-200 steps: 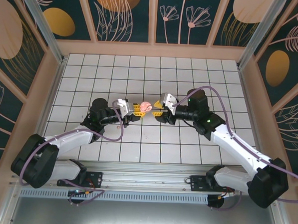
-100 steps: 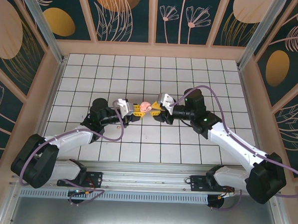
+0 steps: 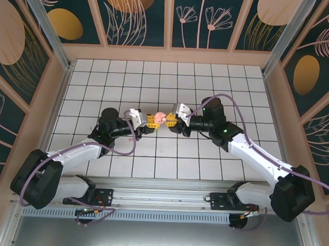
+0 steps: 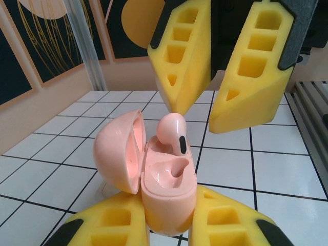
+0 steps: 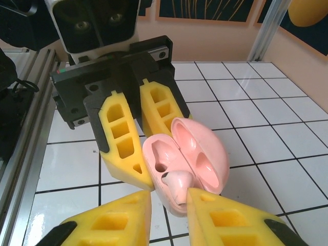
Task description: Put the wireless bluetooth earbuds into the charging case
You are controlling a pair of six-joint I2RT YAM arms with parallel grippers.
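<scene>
Left gripper (image 3: 149, 121): centre-left of the overhead frame. Jaws are clamped on the base of the charging case (image 4: 169, 192). Its yellow fingers (image 4: 110, 228) flank the base at the bottom of the left wrist view.
Right gripper (image 3: 169, 121): faces the left one, just right of centre in the overhead frame. Jaws are narrow, with a slim gap between its fingertips.
Charging case: held between the two grippers, above the tiled table (image 3: 156, 78). The lid (image 4: 119, 149) is swung open, to the left of the base in the left wrist view.
Earbud (image 4: 171, 132): pale pink, standing in the far socket of the base, its head proud of the rim.
Earbud vs right jaws: it sits at the gap by the fingertips, close against the right-hand finger in the right wrist view. Pinched or only beside it: cannot tell.
Socket (image 4: 173, 169): the near hollow of the base, smooth and pink.
</scene>
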